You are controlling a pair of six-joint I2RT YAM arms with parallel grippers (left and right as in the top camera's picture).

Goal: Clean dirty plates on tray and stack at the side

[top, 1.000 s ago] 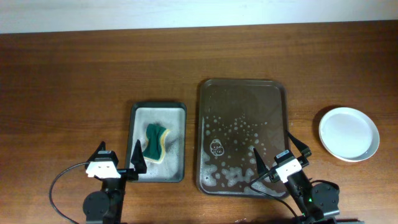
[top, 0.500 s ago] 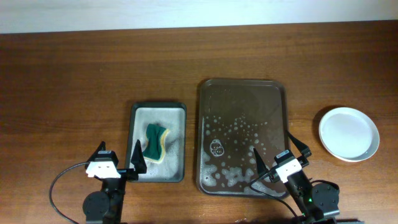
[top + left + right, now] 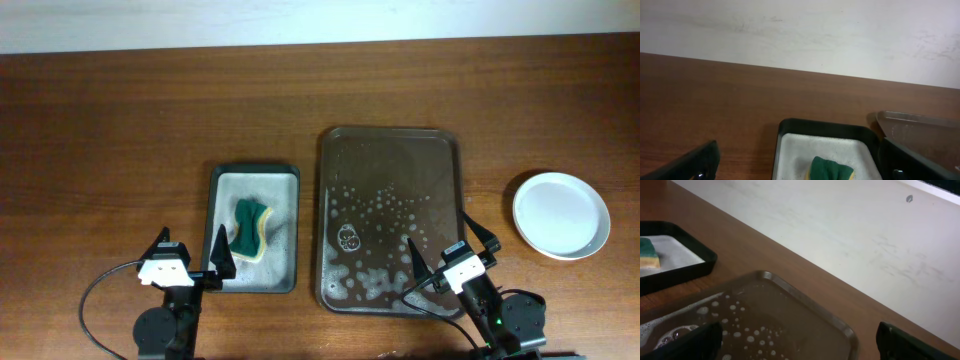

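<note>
The dark brown tray lies at centre right, wet with soap bubbles and bearing no plates; its far rim shows in the right wrist view. White plates sit stacked on the table right of the tray; I cannot tell how many. My left gripper is open and empty at the near edge, just before the small grey tray. My right gripper is open and empty over the brown tray's near right corner. In both wrist views the fingers show wide apart at the bottom corners.
A small grey tray left of the brown tray holds a green-yellow sponge, seen also in the left wrist view. A white wall runs along the table's far edge.
</note>
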